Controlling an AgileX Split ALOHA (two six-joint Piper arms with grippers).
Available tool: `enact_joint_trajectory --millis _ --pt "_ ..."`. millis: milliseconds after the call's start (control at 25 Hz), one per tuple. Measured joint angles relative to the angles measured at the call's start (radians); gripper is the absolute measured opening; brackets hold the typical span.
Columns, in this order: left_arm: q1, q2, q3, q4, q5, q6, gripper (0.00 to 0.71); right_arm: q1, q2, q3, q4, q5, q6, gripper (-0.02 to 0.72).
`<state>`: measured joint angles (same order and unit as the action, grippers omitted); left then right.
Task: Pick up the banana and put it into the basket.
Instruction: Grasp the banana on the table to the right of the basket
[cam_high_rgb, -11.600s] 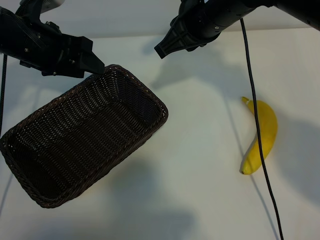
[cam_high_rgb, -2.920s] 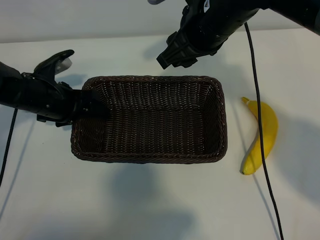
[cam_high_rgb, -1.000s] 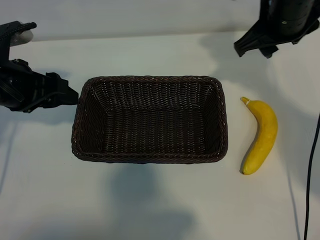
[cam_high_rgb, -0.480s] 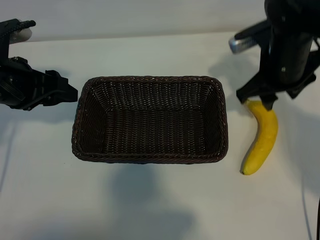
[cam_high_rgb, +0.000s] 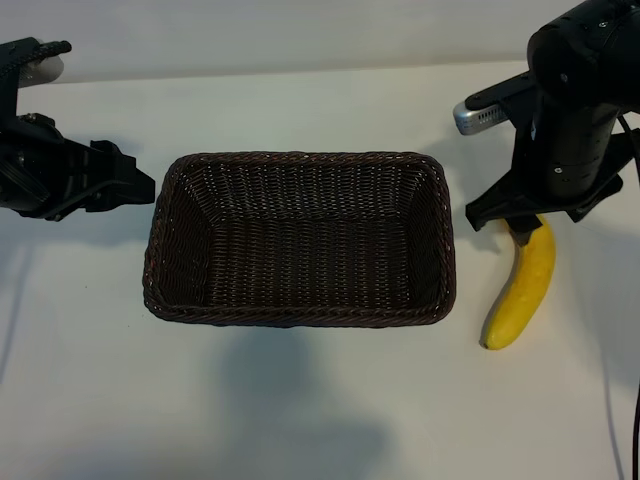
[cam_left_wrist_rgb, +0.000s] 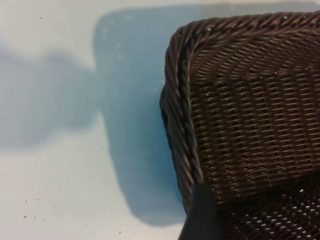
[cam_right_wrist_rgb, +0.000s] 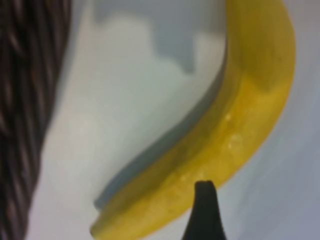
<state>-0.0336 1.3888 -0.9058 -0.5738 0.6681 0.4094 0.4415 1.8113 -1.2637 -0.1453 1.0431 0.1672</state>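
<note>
I have the right hand (cam_high_rgb: 522, 228) pointing straight down over the upper, stem end of the banana (cam_high_rgb: 524, 290), which lies on the white table (cam_high_rgb: 320, 400) just to the right of the basket (cam_high_rgb: 300, 312). The arm's body covers that end from the exterior camera, so only the lower two thirds of the fruit show below it, curving down toward the near edge. From the right wrist camera the banana (cam_right_wrist_rgb: 235, 135) crosses the picture diagonally, very close, with one dark fingertip (cam_right_wrist_rgb: 202, 210) showing against its skin; whether that tip touches the peel I cannot tell. The fingers look spread apart with nothing clamped between them yet (the second finger is out of the wrist picture), and the banana rests flat on the table.

The basket sits open side up in the middle of the table, with nothing inside. My left hand (cam_high_rgb: 135, 188) waits just beside the basket's left end, fingers spread wide and holding nothing. Its wrist camera looks down on a rounded corner of the braided rim (cam_left_wrist_rgb: 182, 120), with one fingertip (cam_left_wrist_rgb: 201, 215) hanging by the basket wall there.
</note>
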Motion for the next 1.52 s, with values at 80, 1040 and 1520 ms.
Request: enact_joint_trajectory --millis 80,1040,1520 --pt "0.000 0.000 0.000 0.000 0.000 0.000 0.598 0.000 0.000 0.000 0.005 -0.011 0.004 0.570" --pt "0.000 0.000 0.000 0.000 0.002 -0.002 0.597 -0.063 0.069 0.099 0.026 -0.188 0.072 0.573" --pt "0.000 0.000 0.000 -0.001 0.010 -0.002 0.597 -0.068 0.142 0.099 0.074 -0.242 0.030 0.578"
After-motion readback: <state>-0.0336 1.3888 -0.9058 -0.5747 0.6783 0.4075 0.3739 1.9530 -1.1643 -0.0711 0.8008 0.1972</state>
